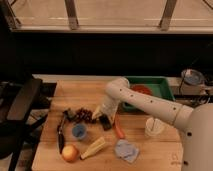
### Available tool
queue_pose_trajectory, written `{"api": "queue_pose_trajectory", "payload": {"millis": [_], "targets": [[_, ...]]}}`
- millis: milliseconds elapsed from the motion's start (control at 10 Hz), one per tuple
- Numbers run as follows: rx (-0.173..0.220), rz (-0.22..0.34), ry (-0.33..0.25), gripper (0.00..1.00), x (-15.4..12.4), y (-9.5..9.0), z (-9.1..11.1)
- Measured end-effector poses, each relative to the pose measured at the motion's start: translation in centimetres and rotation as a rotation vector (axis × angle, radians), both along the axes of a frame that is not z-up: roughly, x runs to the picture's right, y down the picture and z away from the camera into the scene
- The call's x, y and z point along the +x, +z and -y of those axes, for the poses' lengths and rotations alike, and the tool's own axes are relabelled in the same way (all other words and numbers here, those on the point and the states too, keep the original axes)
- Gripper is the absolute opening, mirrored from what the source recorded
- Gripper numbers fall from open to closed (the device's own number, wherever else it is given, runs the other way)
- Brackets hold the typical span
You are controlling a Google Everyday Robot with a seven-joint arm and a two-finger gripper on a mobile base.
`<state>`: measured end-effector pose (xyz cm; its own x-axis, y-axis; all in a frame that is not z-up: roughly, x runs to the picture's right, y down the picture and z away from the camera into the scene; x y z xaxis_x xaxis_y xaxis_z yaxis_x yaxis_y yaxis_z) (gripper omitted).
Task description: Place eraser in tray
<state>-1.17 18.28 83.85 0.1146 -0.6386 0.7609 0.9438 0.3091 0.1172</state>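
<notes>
The eraser (105,122), a small flat black bar, is at the tip of my gripper (102,117), near the wooden table's middle. The gripper comes down from the white arm that reaches in from the right. I cannot tell whether the eraser rests on the table or is held. The dark green tray (161,91) stands at the back right, apart from the gripper, with a red-orange bowl (140,90) in its left part.
A carrot (119,130) lies just right of the eraser and dark grapes (85,115) just left. A blue cup (78,131), black-handled tool (61,134), apple (70,152), corn (94,147), light blue cloth (125,149) and white cup (154,126) lie nearby.
</notes>
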Motion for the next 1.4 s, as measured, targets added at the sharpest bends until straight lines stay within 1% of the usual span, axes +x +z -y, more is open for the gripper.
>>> {"api": "queue_pose_trajectory", "payload": {"millis": [100,200,400,500,600,700,800,900,1000,1100,1200,1300,1400], "targets": [[-0.025,0.006,-0.001,0.58,-0.2,0.4,-0.9],[-0.031,0.011,0.000,0.50,-0.5,0.4,-1.1],[-0.039,0.021,0.002,0.29,-0.6,0.2,-1.4],[-0.032,0.021,-0.004,0.17,-0.8,-0.2,-1.3],[-0.010,0.014,0.003,0.07,-0.8,-0.5,-0.8],[0.020,0.003,0.015,0.02,-0.6,-1.0,0.0],[0.063,-0.010,0.030,0.00,-0.5,-1.8,1.2],[0.128,-0.024,0.055,0.00,-0.4,-3.3,3.3],[0.175,-0.032,0.076,0.00,-0.3,-4.5,4.9],[0.250,-0.042,0.117,0.00,0.0,-6.3,7.4],[0.301,-0.050,0.149,0.00,0.2,-7.5,9.1],[0.375,-0.073,0.199,0.00,0.7,-8.9,11.3],[0.439,-0.114,0.250,0.00,1.5,-9.8,13.1]]}}
